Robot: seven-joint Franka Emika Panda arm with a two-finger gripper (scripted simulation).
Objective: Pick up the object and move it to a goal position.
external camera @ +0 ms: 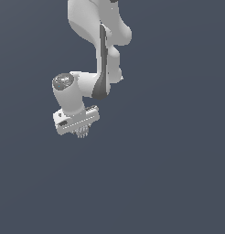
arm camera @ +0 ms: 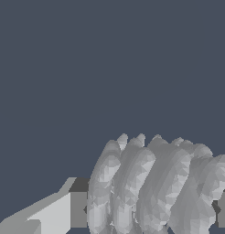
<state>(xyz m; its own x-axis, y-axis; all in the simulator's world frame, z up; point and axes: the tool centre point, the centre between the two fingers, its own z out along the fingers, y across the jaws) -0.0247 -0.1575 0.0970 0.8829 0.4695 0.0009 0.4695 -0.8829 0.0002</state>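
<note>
— Where is the ribbed object (external camera: pixel 81 133) sitting?

— It is hanging under the white gripper (external camera: pixel 80 130), and the pincer is clamping on it, presumably carrying it toward the goal.

— What's it like?

— In the wrist view it is looking pale grey (arm camera: pixel 155 187), faceted, with rounded gear-like ridges.

Flat, even, shadowless simulator light

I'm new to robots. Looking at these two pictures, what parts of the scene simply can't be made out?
- Ribbed object: in the exterior view it is too small to read, mostly hidden under the end effector.
- Same object in the wrist view: its lower part is cut off by the picture's edge.
- Arm: its base is cut off at the exterior view's top.
- Goal position: no marker shows in either view.
</note>
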